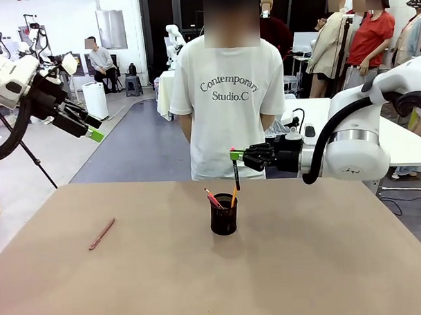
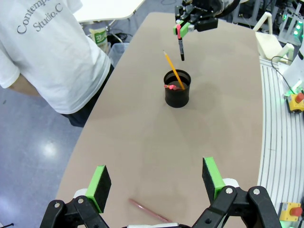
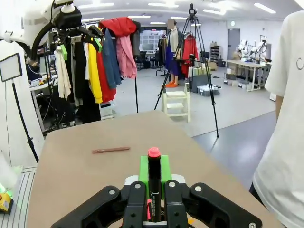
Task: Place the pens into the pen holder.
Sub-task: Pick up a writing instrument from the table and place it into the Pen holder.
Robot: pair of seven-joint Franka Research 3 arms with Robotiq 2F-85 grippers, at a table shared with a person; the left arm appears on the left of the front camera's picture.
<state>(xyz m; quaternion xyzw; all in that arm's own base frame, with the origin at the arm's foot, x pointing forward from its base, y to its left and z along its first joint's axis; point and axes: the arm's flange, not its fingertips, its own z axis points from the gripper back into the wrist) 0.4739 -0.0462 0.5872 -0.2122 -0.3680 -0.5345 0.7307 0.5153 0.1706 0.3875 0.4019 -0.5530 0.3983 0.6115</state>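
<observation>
Black marker (image 1: 236, 176) clamped upright in our right gripper (image 1: 233, 155) just above the pen holder (image 1: 223, 216) mid-table, which holds a pencil (image 1: 233, 197) and a pink pen (image 1: 212, 198); we also list a loose pen (image 1: 102, 233) lying flat toward the table's (image 1: 325, 264) left, and our left gripper (image 2: 154, 171), jaws spread wide and empty, raised over it.

Blk marker (image 1: 236, 176) upright in air by mesh holder (image 1: 224, 218) w/ pencil (image 1: 233, 196) + pink pen (image 1: 212, 198) inside; 2nd pen (image 1: 102, 233) flat, well left.

black marker (image 3: 154, 187) partly hidden within right claw (image 3: 154, 167); pink pen (image 2: 144, 208) partly hidden behind left claw (image 2: 156, 182).
</observation>
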